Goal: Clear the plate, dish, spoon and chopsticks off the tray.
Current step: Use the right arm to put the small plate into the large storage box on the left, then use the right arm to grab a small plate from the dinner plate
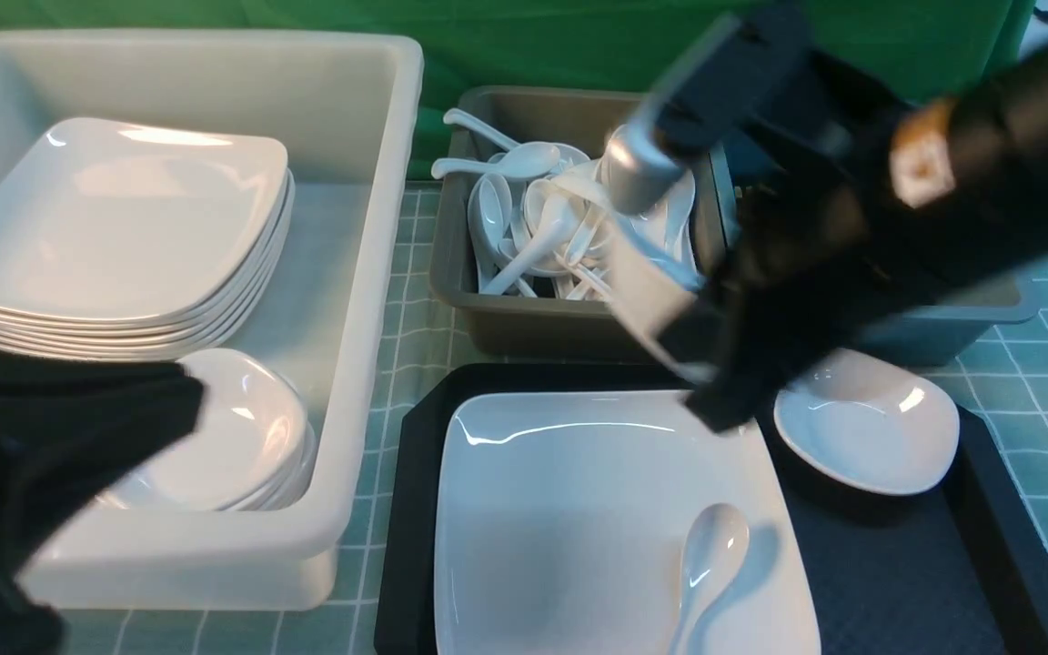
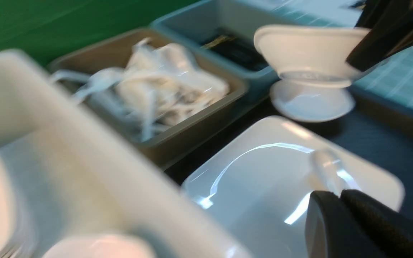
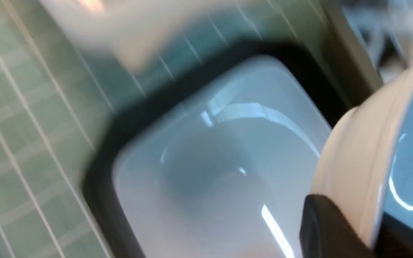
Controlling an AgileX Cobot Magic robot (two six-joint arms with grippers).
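The large white plate (image 1: 579, 509) lies on the black tray (image 1: 897, 564), and the white spoon (image 1: 710, 555) rests in its near right part. My right gripper (image 1: 756, 400) is shut on the rim of the small white dish (image 1: 870, 423), which hangs high above the tray. In the right wrist view its fingers (image 3: 321, 222) clamp the dish (image 3: 357, 161) wall. My left gripper (image 2: 339, 195) is shut and empty, high up by the white tub. Dark gold-banded chopsticks (image 2: 235, 46) lie in the blue-grey bin.
A big white tub (image 1: 369, 273) on the left holds a stack of square plates (image 1: 115, 227) and a stack of small dishes (image 1: 242, 428). Behind the tray stand a grey bin (image 1: 533, 327) full of white spoons and a blue-grey bin (image 1: 961, 318). A green checked cloth covers the table.
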